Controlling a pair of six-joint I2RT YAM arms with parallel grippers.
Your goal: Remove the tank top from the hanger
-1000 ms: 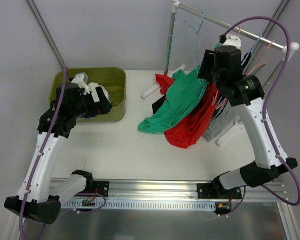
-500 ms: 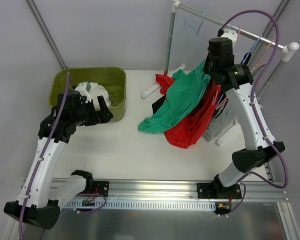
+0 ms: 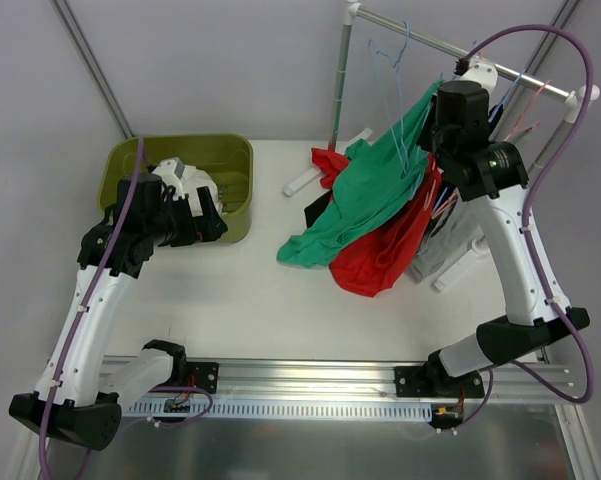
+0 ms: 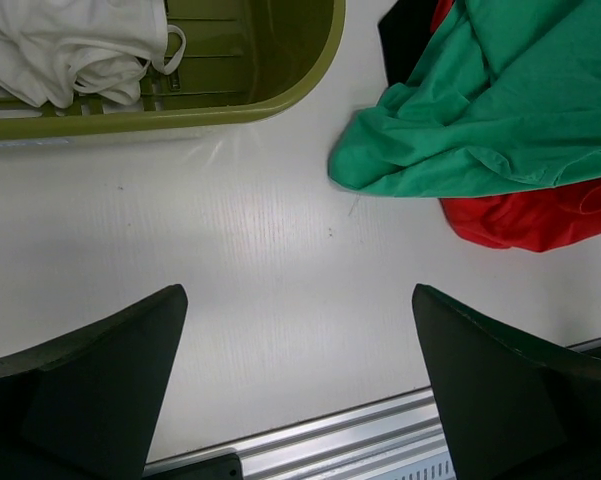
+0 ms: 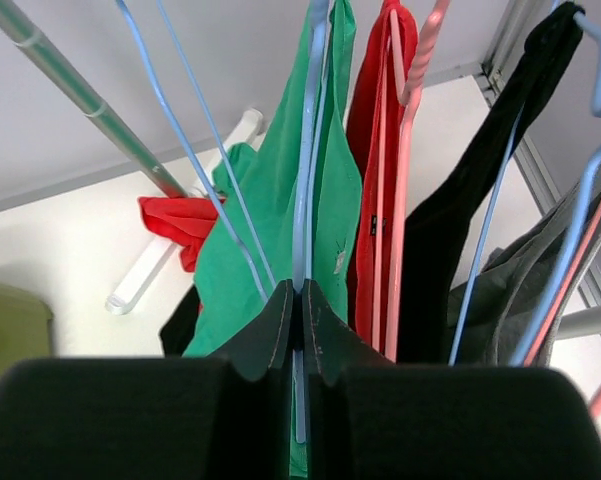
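A green tank top [image 3: 365, 195] hangs from a light blue wire hanger [image 5: 305, 180] at the rack, and its lower part trails onto the table [image 4: 480, 120]. My right gripper [image 5: 300, 285] is up at the rack, shut on the blue hanger's wire, with the green cloth [image 5: 270, 200] just behind its fingertips. Over the table's left side, near the bin, my left gripper [image 4: 298, 300] hangs open with only bare table between its fingers [image 4: 100, 380].
An olive bin [image 3: 235, 150] at the back left holds a white garment [image 4: 70, 45]. A red garment [image 3: 380, 255] lies under the green one. The rack rail [image 3: 430, 42] also carries a pink hanger [image 5: 405, 180], an empty blue hanger [image 3: 385, 60], a black garment [image 5: 460, 230] and a grey one [image 5: 500, 310].
My right gripper has closed onto the blue hanger and moved slightly right along the rack, drawing the green top's upper part up. The left arm has barely shifted.
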